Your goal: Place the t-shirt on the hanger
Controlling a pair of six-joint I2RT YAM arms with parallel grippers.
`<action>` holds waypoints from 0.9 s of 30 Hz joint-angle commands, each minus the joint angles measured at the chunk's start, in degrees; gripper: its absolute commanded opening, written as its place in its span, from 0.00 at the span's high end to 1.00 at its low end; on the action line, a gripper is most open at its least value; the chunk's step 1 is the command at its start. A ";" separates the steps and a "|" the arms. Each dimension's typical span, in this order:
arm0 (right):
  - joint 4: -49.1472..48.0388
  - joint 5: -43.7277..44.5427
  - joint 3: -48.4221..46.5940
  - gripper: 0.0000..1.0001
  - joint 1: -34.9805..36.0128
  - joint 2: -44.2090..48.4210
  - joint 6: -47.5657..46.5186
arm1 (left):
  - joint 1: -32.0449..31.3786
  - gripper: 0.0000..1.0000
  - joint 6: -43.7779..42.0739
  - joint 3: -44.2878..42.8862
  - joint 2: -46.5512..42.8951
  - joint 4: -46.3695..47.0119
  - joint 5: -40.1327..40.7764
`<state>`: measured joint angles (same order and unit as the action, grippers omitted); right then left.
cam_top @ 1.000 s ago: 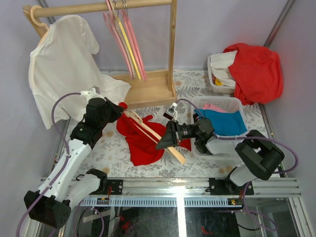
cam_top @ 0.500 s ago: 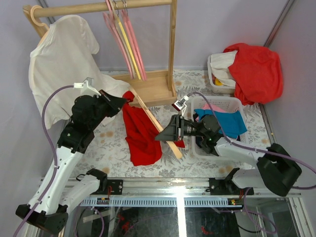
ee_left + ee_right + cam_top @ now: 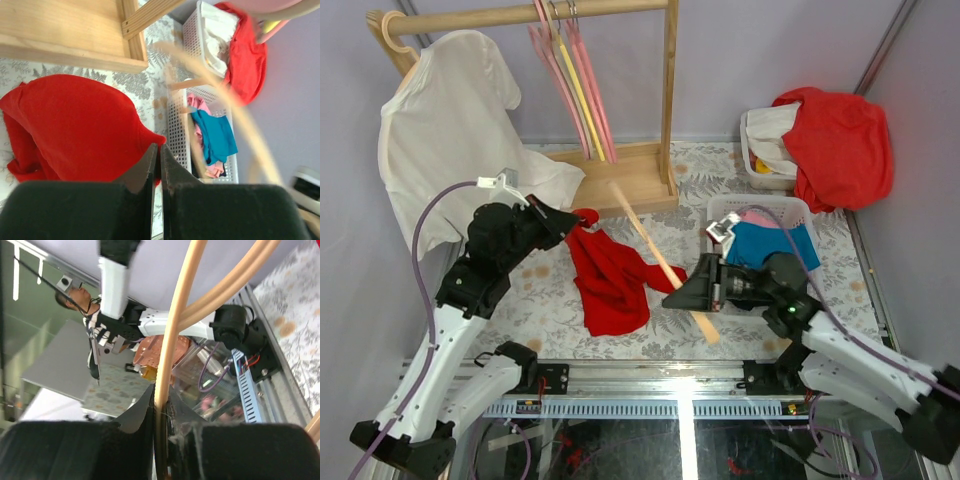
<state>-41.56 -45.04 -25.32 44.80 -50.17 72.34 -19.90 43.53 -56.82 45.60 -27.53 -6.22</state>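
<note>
The red t-shirt (image 3: 610,285) lies crumpled on the patterned table at centre, its upper edge lifted toward my left gripper (image 3: 568,222), which is shut on it. In the left wrist view the t-shirt (image 3: 75,120) fills the left side, and its edge reaches the closed gripper (image 3: 156,150). The pale wooden hanger (image 3: 642,228) is motion-blurred and slants from the rack base down to my right gripper (image 3: 688,296), which is shut on it. The right wrist view shows the hanger (image 3: 170,340) clamped between that gripper's (image 3: 161,407) jaws. The hanger also crosses the left wrist view (image 3: 248,131) as a blurred arc.
A wooden rack (image 3: 620,185) at the back holds a white t-shirt (image 3: 450,130) and pink and yellow hangers (image 3: 575,85). A white basket (image 3: 720,206) with blue and pink clothes stands at right. Behind it, another basket carries a bulky red-orange garment (image 3: 840,140).
My right gripper has moved right and toward the near edge, carrying the hanger off the t-shirt and swinging it. My left gripper keeps hold of the t-shirt near the rack base.
</note>
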 commanded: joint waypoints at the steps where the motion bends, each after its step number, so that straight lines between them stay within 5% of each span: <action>1: 26.35 1.28 -6.13 1.00 0.05 9.72 -14.43 | -0.21 1.00 -1.35 3.45 -1.22 -0.79 -1.35; 6: 27.07 -3.98 -5.11 1.00 0.12 12.57 -11.17 | -0.22 1.00 -1.15 5.85 -1.80 0.06 -1.06; 27: -2.18 -15.24 2.75 1.00 0.90 11.64 13.78 | -0.23 1.00 -1.25 10.89 -1.69 2.53 4.08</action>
<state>-34.28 -57.17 -22.17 44.91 -37.87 80.42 -19.90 43.13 -46.65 43.90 -28.27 -3.36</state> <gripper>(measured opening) 0.143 0.009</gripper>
